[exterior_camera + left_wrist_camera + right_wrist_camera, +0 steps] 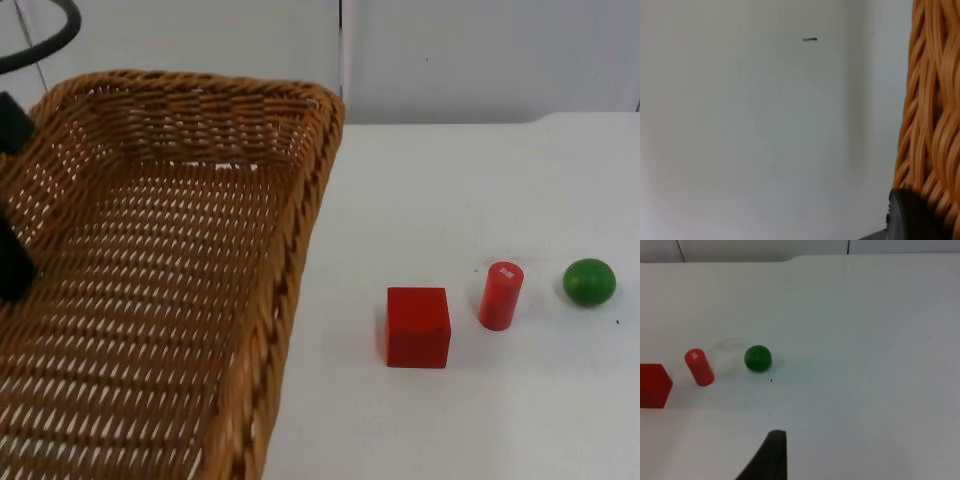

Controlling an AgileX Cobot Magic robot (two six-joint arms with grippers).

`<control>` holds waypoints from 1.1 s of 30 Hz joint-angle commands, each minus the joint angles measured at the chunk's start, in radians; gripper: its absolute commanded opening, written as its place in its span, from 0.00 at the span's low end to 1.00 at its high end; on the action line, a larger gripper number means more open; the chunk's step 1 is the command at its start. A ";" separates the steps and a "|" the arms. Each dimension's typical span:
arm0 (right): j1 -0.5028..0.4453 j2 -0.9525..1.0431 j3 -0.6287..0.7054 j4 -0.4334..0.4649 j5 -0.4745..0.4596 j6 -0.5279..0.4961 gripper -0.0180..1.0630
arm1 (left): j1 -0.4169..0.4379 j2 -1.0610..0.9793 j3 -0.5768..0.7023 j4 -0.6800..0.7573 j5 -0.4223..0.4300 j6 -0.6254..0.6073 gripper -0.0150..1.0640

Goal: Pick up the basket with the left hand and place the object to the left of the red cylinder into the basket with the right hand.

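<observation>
A woven brown basket (318, 170) is raised off the table and looms large on the left of the top view. My left gripper (10, 262) is shut on its left rim, and the wicker wall (932, 100) shows beside that gripper's fingertip (910, 217). On the white table stand a red cube (418, 326) (652, 385), a red cylinder (500, 295) (699, 367) to its right, and a green ball (589, 281) (758, 358) further right. My right gripper (771, 457) waits above the table, well apart from the ball and cylinder.
The grey partition wall (480, 50) closes off the table at the back. Bare white table top (450, 200) lies between the basket and the three objects.
</observation>
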 commanded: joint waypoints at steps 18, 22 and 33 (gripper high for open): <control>-0.002 -0.002 0.000 -0.002 -0.006 -0.011 0.99 | 0.000 -0.089 0.071 -0.044 0.008 0.048 0.01; -0.002 -0.002 0.000 -0.002 -0.006 -0.011 0.99 | 0.000 -0.089 0.071 -0.061 0.010 0.043 0.01; -0.002 0.002 -0.027 -0.013 -0.065 -0.036 0.99 | 0.000 -0.089 0.071 -0.066 0.012 0.037 0.01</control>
